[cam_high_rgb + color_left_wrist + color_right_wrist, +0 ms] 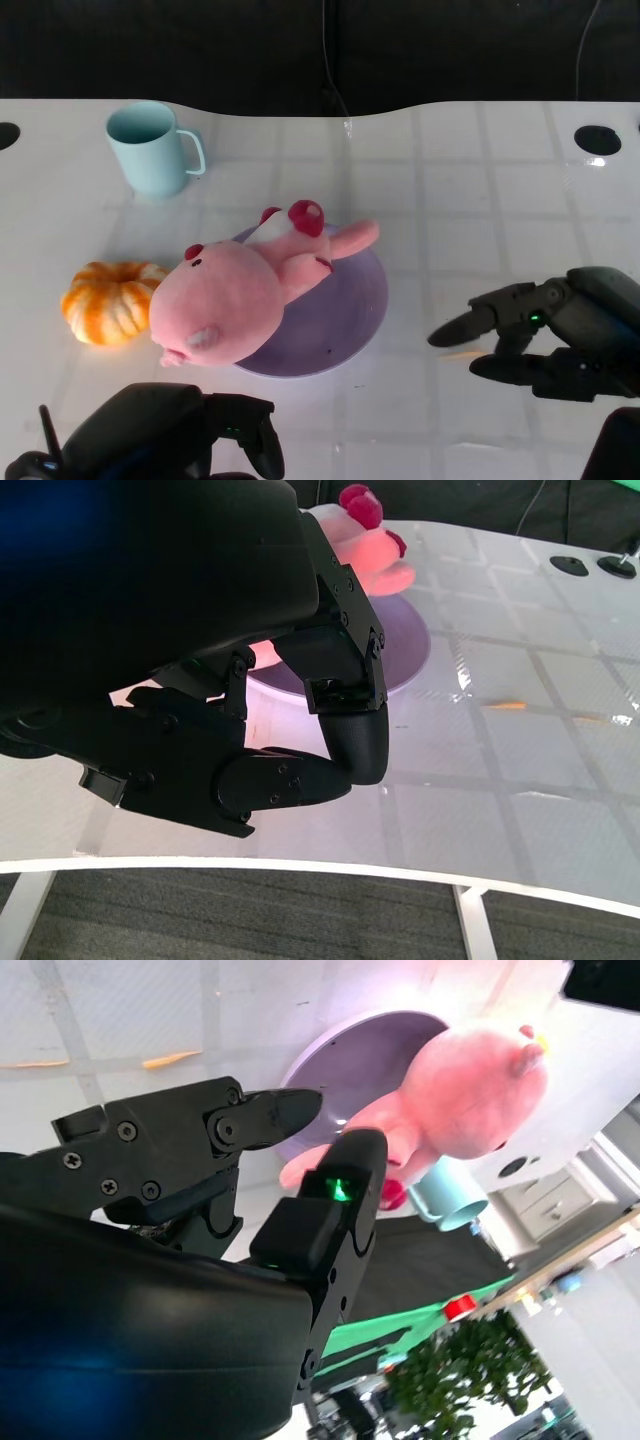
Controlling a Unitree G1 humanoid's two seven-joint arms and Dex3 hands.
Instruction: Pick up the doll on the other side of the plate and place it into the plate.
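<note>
Doll [240, 290]: pink plush, lying across the purple plate [350, 320], its head overhanging the plate's left rim toward the orange pumpkin [110, 300], its legs on the plate's far side. Plate sits near the middle of the white table [480, 200]. Light blue mug [150, 148] stands toward the table's far left corner. Left hand [185, 430] hovers at the near edge, fingers curled in, holding nothing. Right hand [540, 335] hovers right of the plate, fingers spread apart, empty.
</note>
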